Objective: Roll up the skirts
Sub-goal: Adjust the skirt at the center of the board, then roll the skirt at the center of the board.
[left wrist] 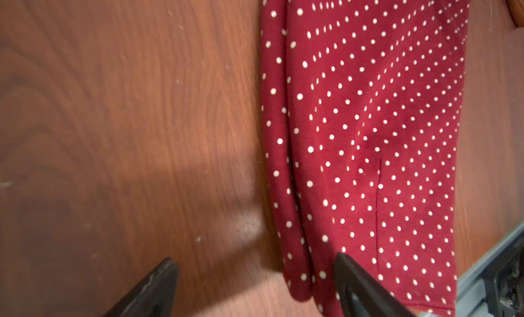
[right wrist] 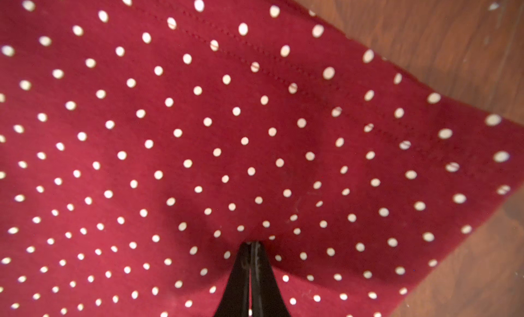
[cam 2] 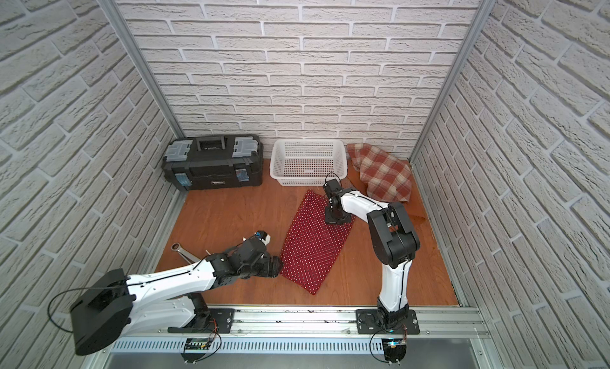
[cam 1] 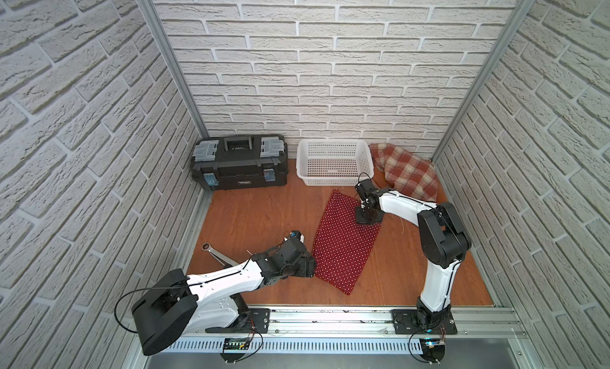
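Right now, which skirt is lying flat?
The polka-dot skirt, dark red with white dots, is spread out flat. The plaid skirt lies crumpled in the back corner beside the basket.

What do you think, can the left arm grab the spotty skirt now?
Probably yes. The left gripper is open right at the skirt edge, one finger over the cloth, nothing between. The right gripper, shut, touches the far end only.

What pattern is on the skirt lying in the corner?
That skirt is red-and-cream plaid, clearest in a top view.
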You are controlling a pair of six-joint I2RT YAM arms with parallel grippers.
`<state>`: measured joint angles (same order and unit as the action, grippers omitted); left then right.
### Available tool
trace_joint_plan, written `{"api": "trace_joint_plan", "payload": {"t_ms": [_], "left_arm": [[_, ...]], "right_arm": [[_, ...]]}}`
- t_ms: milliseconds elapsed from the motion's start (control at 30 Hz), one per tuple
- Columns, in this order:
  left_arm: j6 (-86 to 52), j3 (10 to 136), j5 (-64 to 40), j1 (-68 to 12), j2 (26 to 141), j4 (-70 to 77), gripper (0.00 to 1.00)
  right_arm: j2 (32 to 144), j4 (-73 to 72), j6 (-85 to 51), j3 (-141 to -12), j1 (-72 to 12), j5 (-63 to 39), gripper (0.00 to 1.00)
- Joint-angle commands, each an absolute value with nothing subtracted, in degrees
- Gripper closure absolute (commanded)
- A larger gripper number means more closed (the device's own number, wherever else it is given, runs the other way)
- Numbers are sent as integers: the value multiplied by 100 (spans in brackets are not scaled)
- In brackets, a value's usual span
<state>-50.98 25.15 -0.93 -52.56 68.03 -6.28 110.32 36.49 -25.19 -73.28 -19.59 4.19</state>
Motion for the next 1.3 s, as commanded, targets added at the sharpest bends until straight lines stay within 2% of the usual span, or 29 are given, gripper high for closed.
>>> {"api": "trace_joint_plan", "payload": {"t_ms": [0, 100, 267, 367, 433, 500, 733, 800, 867, 1100, 1267], "left_arm": [[-5223, 2343, -610, -5264, 6997, 48, 21], [-5411, 2089, -927, -5266, 7092, 422, 34], [-5542, 1986, -1190, -5456, 7367, 904, 48], [-5579, 1945, -1188, -5475, 7543, 1150, 66], [-5534, 1955, -1114, -5467, 7550, 1120, 89], [-5436, 2007, -992, -5461, 7491, 918, 98], [-5289, 2195, -876, -5318, 7083, 495, 100], [-5318, 2381, -951, -5308, 7006, 402, 100], [-5397, 2602, -1085, -5277, 6938, 116, 100], [-5995, 2830, -1710, -4817, 6651, -225, 100], [-6632, 2741, -2037, -4703, 6688, 166, 100]], "right_arm": [[10804, 3750, -2527, -7030, -1967, 318, 92], [10658, 3698, -2591, -6895, -1994, 290, 92], [10547, 3666, -2655, -6778, -2078, 264, 93], [10555, 3647, -2663, -6750, -2101, 277, 93], [10584, 3665, -2648, -6755, -2109, 290, 93], [10591, 3681, -2633, -6759, -2109, 303, 93], [10474, 3768, -2459, -6771, -2156, 323, 91], [10234, 3863, -2396, -6714, -2305, 415, 84], [9751, 3919, -2302, -6518, -2617, 621, 71], [7200, 3684, -2410, -4860, -4643, 1694, 43], [5935, 3002, -2966, -3774, -6659, 2135, 33]]}}
